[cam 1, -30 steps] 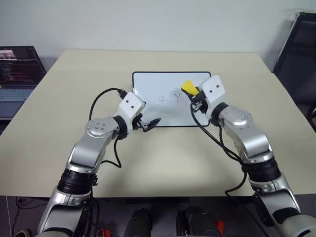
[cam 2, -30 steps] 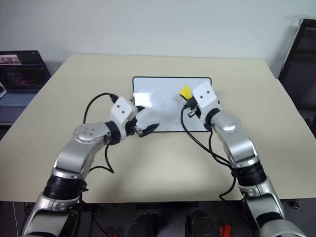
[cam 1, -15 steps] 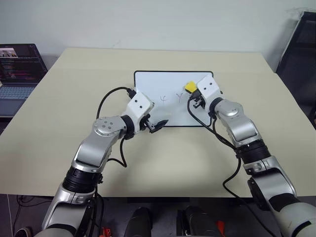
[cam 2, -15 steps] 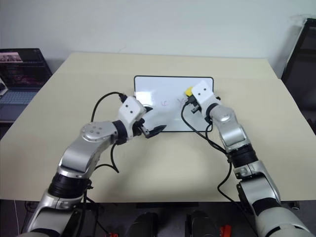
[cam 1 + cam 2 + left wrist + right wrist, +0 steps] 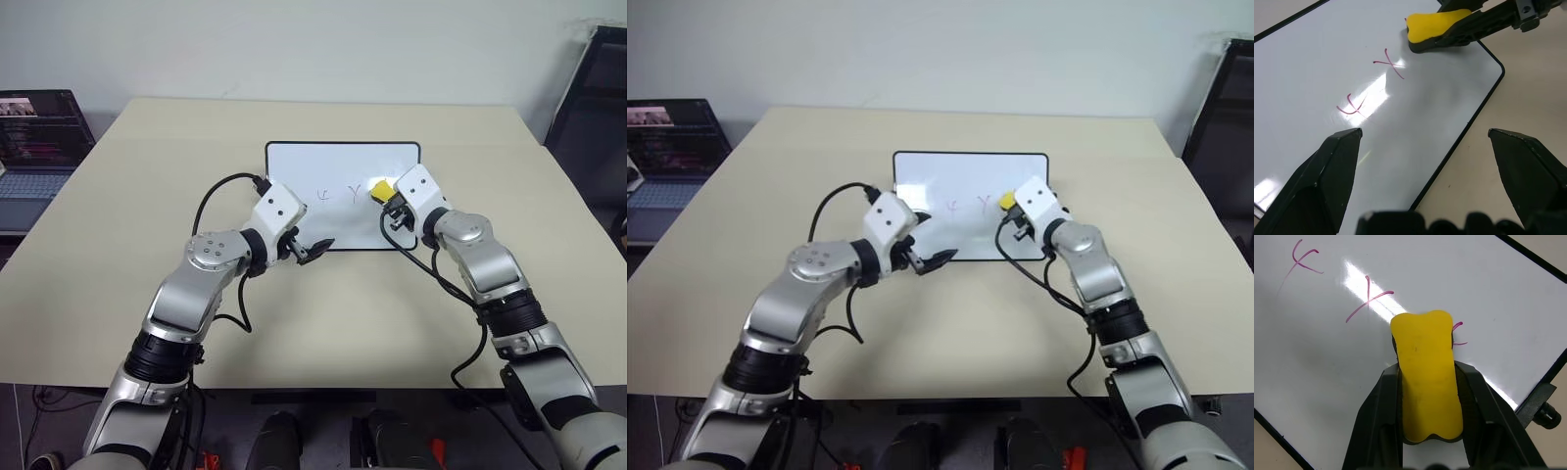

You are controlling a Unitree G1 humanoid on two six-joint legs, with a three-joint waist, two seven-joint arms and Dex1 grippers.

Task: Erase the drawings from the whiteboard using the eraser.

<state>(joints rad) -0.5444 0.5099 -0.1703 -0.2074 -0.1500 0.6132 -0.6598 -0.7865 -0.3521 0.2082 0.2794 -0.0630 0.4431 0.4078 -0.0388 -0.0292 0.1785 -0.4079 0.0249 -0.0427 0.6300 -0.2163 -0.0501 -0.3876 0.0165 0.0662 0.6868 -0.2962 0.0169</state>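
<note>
Nearest, on the left: left hand point(image 5: 315, 249), 2 black fingers spread apart and gripping nothing, poised just over the near long edge of the board. Seen along those fingers point(image 5: 1322, 181) in the left wrist view: white board face between them, black frame edge and beige top beyond.

On the right: right hand point(image 5: 389, 204), black fingers point(image 5: 1376, 406) clamped tight on the small bright yellow oblong eraser point(image 5: 1426, 377) with its dark underside. Reaching in over the board's right part, eraser tip low against the white face; touching or just above, cannot tell.

Under both: small rectangular whiteboard point(image 5: 333, 166) with thin black frame and rounded corners, lying flat on the pale beige surface point(image 5: 196, 127), roughly centred, long edges across the view. Small black knob point(image 5: 1550, 413) at the short edge near the right hand.

On the board: 3 thin reddish-purple pen drawings point(image 5: 1366, 298) in a row near the middle. Leftmost squiggle point(image 5: 1303, 257) clear of the eraser, middle Y-shaped one just beside the eraser's tip, third point(image 5: 1458, 333) mostly hidden under the yellow block, a little showing at its side. Bright glare streak across the marks.

Farther off, past the surface's left corner: open laptop point(image 5: 34, 132) with lit screen. Far right: dark frame of furniture point(image 5: 588, 88) against the pale wall.
</note>
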